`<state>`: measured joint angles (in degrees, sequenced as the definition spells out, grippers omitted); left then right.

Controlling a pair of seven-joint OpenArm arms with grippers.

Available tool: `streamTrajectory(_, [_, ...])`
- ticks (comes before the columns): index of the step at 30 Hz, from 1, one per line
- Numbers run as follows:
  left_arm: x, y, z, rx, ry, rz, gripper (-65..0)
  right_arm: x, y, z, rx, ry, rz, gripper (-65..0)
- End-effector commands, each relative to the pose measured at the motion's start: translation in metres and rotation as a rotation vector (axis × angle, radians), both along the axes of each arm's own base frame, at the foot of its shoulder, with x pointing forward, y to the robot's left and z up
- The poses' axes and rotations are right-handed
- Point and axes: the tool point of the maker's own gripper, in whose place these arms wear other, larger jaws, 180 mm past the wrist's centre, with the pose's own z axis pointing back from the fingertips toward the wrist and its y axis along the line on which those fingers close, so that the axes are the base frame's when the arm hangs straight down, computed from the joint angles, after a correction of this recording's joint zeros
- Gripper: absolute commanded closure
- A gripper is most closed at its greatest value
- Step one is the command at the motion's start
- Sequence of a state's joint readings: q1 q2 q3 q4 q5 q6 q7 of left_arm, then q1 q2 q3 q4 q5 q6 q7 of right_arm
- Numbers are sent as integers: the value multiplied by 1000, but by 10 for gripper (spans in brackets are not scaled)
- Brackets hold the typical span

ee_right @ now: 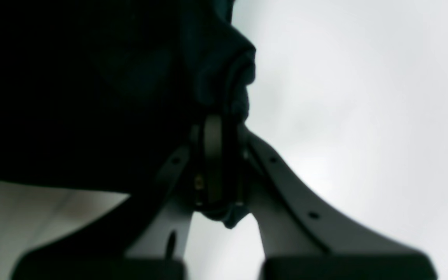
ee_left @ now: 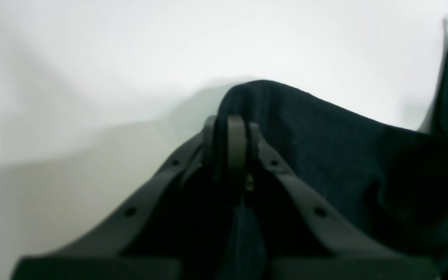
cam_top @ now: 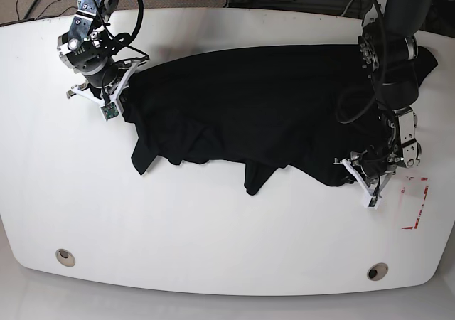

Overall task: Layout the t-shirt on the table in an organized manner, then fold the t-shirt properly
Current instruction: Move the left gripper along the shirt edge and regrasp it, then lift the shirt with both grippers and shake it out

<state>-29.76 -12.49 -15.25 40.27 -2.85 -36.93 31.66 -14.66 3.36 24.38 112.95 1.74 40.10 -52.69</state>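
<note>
I see the shirt (cam_top: 256,107) spread rumpled across the table (cam_top: 213,227). My left gripper (ee_left: 231,132) is clamped on its hem, my right gripper (ee_right: 218,128) pinching the opposite edge.

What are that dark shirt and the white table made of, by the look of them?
The t-shirt looks like soft knit fabric, matte: it wrinkles and drapes limply. The table looks like hard glossy laminate or plastic; its smooth white surface shows a faint sheen, though which one I cannot tell.
</note>
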Motion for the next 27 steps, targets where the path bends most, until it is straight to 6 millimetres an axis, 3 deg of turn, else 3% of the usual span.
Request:
streamTrajectory(1, [2,6,7,53,9,-20,-8,9,0,13,1,-56,6,0])
streamTrajectory(5, [5,1,18,74,-13,-34,-7,10,0,14,1,-58,6,0])
streamTrajectory(12, [4,3,54,151,-70,-72,-7,22,-4,23,-13,-92,2,0])
streamTrajectory(18, [3,9,91,217,-121,-41,-7,41,-10,40,-35,-143,3,0])
streamTrajectory(27, [3,2,144,301,-198,-24,-7,66,-18,64,-63,-219,7,0])
